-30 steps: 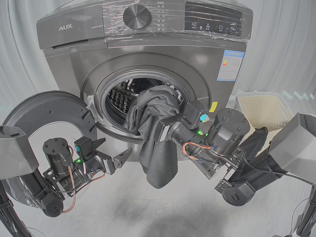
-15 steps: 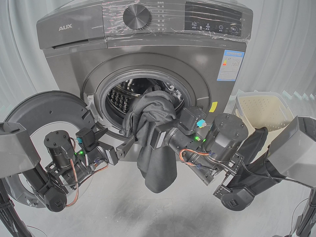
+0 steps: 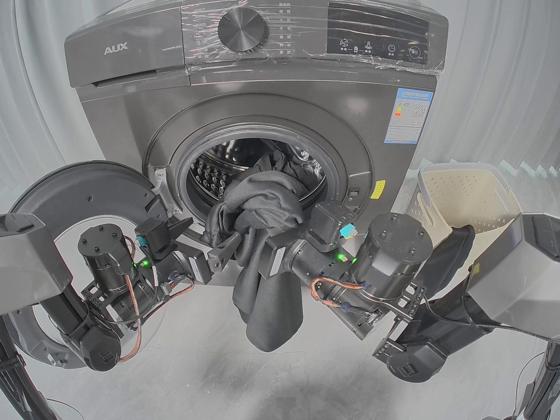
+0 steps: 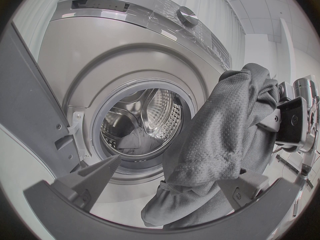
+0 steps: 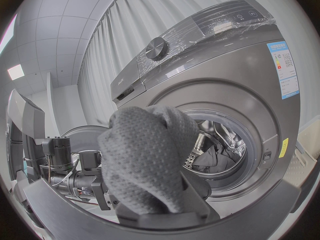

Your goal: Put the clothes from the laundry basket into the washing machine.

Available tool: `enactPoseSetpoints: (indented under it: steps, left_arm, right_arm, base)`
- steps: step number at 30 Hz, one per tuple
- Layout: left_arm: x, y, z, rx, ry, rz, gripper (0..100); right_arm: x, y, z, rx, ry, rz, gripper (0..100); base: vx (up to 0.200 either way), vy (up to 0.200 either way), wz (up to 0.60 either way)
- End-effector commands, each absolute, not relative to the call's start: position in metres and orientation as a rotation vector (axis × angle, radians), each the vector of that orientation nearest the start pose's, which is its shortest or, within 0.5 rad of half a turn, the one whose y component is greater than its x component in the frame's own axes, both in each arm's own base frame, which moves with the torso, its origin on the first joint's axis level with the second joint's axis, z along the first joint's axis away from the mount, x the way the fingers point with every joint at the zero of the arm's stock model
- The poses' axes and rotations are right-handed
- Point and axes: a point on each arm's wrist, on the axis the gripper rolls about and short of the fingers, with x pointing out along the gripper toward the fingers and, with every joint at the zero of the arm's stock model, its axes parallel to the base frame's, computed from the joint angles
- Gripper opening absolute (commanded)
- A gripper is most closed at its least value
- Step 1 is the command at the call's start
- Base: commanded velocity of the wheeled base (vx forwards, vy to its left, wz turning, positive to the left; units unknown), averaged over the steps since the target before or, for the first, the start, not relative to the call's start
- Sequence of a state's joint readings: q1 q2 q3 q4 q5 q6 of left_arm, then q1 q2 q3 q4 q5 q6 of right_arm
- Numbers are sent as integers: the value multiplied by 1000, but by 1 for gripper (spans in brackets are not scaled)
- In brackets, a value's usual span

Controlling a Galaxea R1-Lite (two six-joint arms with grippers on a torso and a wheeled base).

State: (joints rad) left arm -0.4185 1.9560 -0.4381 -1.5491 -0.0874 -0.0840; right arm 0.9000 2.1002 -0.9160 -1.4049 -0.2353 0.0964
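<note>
1. Right end effector (image 3: 260, 246): closed on a bunched dark grey garment (image 3: 265, 196), held in front of the lower rim of the drum opening (image 3: 233, 153). A long fold hangs down toward the floor (image 3: 175, 368).
2. Left end effector (image 3: 213, 233): fingers spread, just beside the left side of that bundle. Whether they touch it cannot be told.
3. Washing machine (image 3: 326, 100): door (image 3: 76, 193) swung open to the left. A second garment (image 4: 136, 142) lies inside the drum.
4. Laundry basket (image 3: 466, 193): cream, standing beside the machine's right front corner.
</note>
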Motion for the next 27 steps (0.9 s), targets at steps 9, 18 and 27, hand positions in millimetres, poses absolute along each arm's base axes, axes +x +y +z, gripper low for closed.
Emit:
enactPoseSetpoints:
  steps: [9,18,27]
  left_arm:
    - [275,-123,112,-89,-15,-506,0]
    - [272,-120,130,-102,-79,-499,0]
    - [260,-120,159,-121,-184,-521,0]
  right_arm:
    - [242,305,141,214,-138,683,0]
    - [248,296,132,194,-109,658,0]
    - [247,293,95,127,0,659,100]
  base:
    - [0,0,0]
    - [0,0,0]
    - [0,0,0]
